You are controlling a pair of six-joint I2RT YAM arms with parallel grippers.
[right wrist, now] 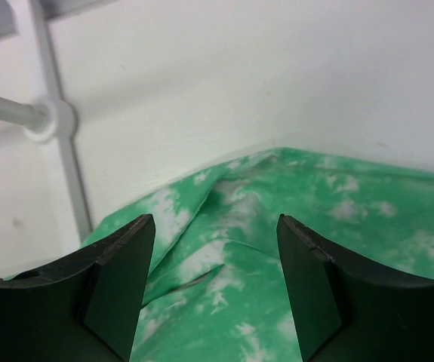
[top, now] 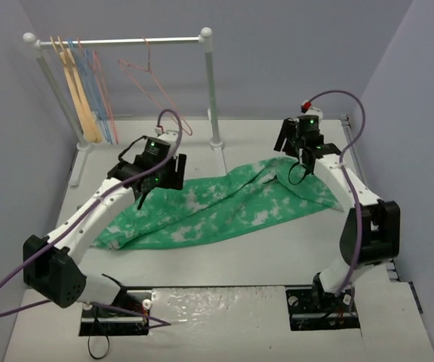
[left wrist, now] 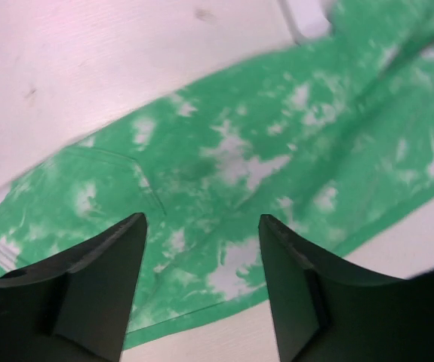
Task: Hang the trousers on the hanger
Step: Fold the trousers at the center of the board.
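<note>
Scene: A pair of green tie-dye trousers (top: 224, 207) lies spread across the white table (top: 224, 264), running from the near left toward the far right, with both robot arms reaching over it.

Trousers: Flat for most of their length, blotched with white. At the right end the cloth rises into a soft fold. The left wrist view (left wrist: 277, 151) shows the fabric crossing the picture on a slant, with bare table above and below it.

Left gripper (top: 150, 188): Poised over the far edge of the trousers' left half. Its wrist view (left wrist: 201, 222) shows the two dark fingers (left wrist: 96, 286) spread well apart, nothing between them and only cloth beneath. The tips do not touch the fabric.

Right gripper (top: 300, 172): Above the bunched right end of the trousers. In its own view (right wrist: 215, 220) the jaws stand wide and hold nothing; the creased cloth (right wrist: 337, 226) shows through the gap.

Hanger (top: 149, 60): The thin pink wire hanger hangs by its hook from the white rail (top: 118, 42) at the back of the table, well apart from the trousers and both grippers.

Also on the rail: A tan wooden hanger (top: 77, 90) and light blue wire hangers (top: 94, 90), bunched at the left end.

Rack post (right wrist: 47, 75): Seen white and upright beyond the right gripper.
</note>
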